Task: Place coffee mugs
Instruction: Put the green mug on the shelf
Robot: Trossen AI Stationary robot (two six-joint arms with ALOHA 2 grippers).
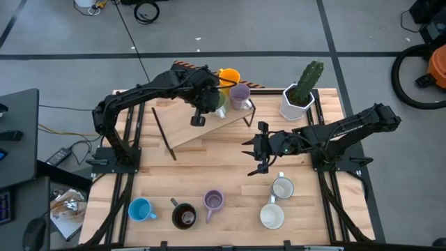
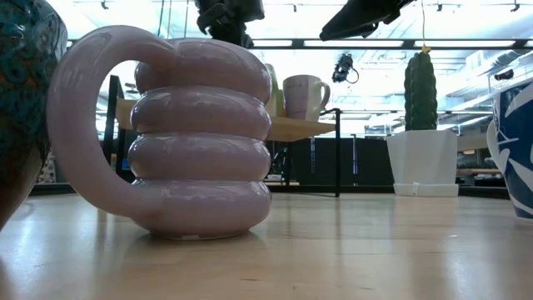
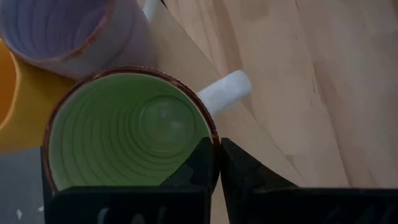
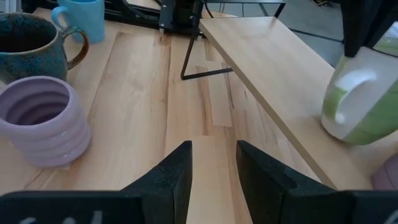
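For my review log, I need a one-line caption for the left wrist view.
Left gripper shut on the rim of the green mug on the wooden shelf, beside lilac mug.

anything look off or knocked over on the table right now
Nothing stands out. The mugs on the table, like the blue mug and ribbed lilac mug, stand upright with no spill showing. The left gripper is at the green mug on the raised shelf; the right gripper hangs open over bare wood.
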